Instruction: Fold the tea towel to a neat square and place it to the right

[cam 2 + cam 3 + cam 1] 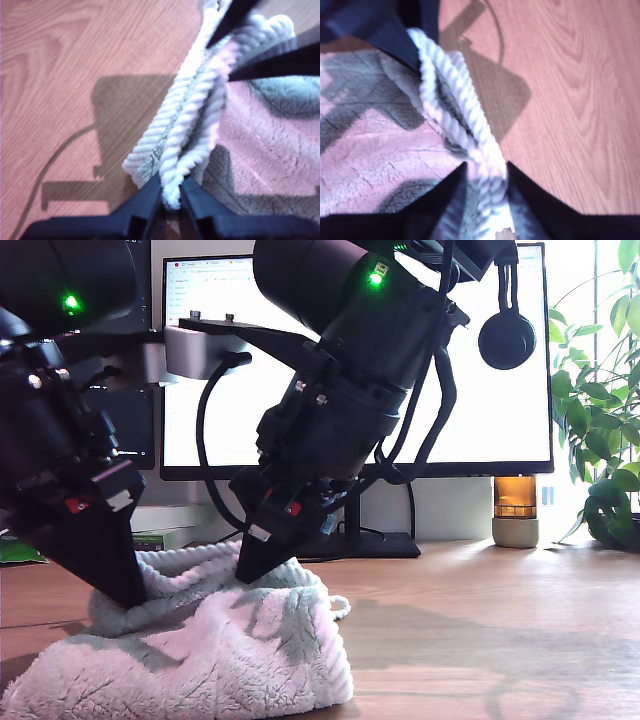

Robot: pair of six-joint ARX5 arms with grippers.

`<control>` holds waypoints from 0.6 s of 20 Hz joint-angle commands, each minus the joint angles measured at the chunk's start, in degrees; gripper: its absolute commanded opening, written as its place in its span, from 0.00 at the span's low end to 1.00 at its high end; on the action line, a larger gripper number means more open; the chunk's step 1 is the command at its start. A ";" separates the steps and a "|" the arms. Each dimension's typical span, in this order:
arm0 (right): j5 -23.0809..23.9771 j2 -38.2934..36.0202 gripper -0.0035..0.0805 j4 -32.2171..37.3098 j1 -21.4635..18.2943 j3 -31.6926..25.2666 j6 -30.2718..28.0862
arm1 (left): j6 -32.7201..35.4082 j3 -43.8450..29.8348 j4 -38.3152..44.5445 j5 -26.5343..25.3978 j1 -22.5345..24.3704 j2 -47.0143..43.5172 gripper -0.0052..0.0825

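Note:
The tea towel (200,660) is a fluffy pale grey-white cloth bunched on the wooden table (480,630) at the exterior view's lower left. Two black arms reach down onto its far edge: one gripper (120,595) at the exterior view's left, the other (248,572) nearer the middle. The wrist views do not show which arm is which. My first gripper (170,192) is shut on the towel's corded hem (195,115). My second gripper (487,172) is shut on the same hem (455,100). Each wrist view shows the other gripper's fingers (270,62) (405,45) further along the hem.
A lit monitor (480,390) stands behind the arms, with headphones (506,335) hung at its corner. An amber lamp (515,510) and a leafy plant (600,440) stand at the exterior view's right. Bare wood stretches to the towel's right in that view.

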 commanded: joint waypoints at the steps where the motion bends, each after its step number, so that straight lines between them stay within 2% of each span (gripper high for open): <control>1: 0.79 0.48 0.32 0.31 -0.02 0.02 0.09 | 0.13 -0.35 0.50 0.31 0.20 0.63 0.03; 5: 2.47 0.07 0.32 -0.87 -0.04 2.19 0.52 | 0.13 -0.35 0.55 0.28 0.74 0.63 0.03; 10: 3.52 -1.70 0.32 -8.31 -0.15 5.20 1.62 | 0.13 -0.35 0.83 0.31 2.64 0.63 0.03; 11: 3.50 -2.32 0.28 -9.03 -0.13 5.40 1.62 | 0.20 -0.35 0.85 0.31 2.84 0.63 0.03; 12: 3.39 -3.04 0.21 -9.66 -0.11 5.44 2.23 | 0.83 -0.35 0.87 0.28 2.95 0.63 0.03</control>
